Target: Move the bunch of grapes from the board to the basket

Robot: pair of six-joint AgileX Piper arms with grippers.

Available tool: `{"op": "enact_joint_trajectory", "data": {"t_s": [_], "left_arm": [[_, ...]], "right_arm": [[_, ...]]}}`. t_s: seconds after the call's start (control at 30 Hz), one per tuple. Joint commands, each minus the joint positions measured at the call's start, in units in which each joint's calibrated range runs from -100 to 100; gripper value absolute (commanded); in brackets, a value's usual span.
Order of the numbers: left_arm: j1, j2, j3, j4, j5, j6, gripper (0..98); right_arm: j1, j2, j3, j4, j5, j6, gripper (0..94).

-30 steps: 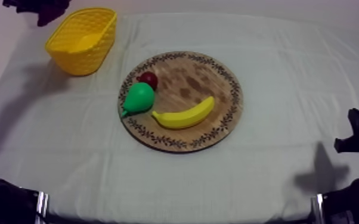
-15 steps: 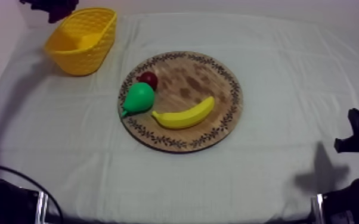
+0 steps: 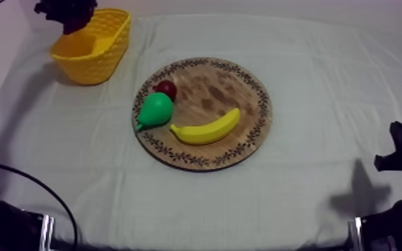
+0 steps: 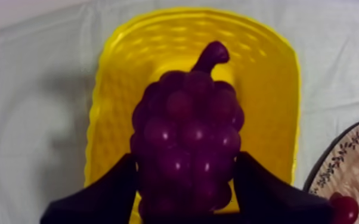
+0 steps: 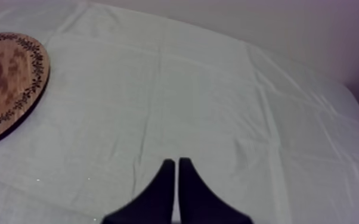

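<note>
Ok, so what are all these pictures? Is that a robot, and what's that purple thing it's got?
Yes, it is a robot with two arms. One picture looks down from above; the other two are taken from the arms themselves. The black pieces are each arm's tool, like two fingers. The left tool is shut on the bunch of grapes, holding it over the yellow basket. The right tool is shut on nothing, above the cloth. On the wooden board lie a pear, a banana and a small red fruit.
</note>
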Motion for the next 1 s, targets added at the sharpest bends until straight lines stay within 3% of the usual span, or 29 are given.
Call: {"op": "enact_joint_trajectory", "data": {"t_s": [0.0,0.47,0.5,0.63,0.7,0.8,0.97], "left_arm": [[0.0,1.3,-0.3,0.08,-0.2,0.0,45.8],[0.8,5.3,0.6,0.37,-2.6,0.2,45.1],[0.9,5.2,0.8,0.41,-3.0,0.2,47.2],[1.4,4.7,2.1,0.49,-4.2,0.3,75.9],[1.6,4.3,2.7,0.5,-4.7,0.2,84.0],[1.8,3.5,3.6,0.51,-5.4,0.3,88.7],[2.3,1.3,5.8,0.52,-6.5,0.2,87.7]], "right_arm": [[0.0,0.0,0.0,0.0,0.0,0.0,0.2],[0.0,0.0,0.0,0.0,0.0,0.0,0.2],[0.0,0.0,0.0,0.0,0.0,0.0,0.2],[0.0,0.0,0.0,0.0,0.0,0.0,0.2],[0.0,0.0,0.0,0.0,0.0,0.0,0.2],[0.0,0.0,0.0,0.0,0.0,0.0,0.2],[0.0,0.0,0.0,0.0,0.0,0.0,0.2]]}}
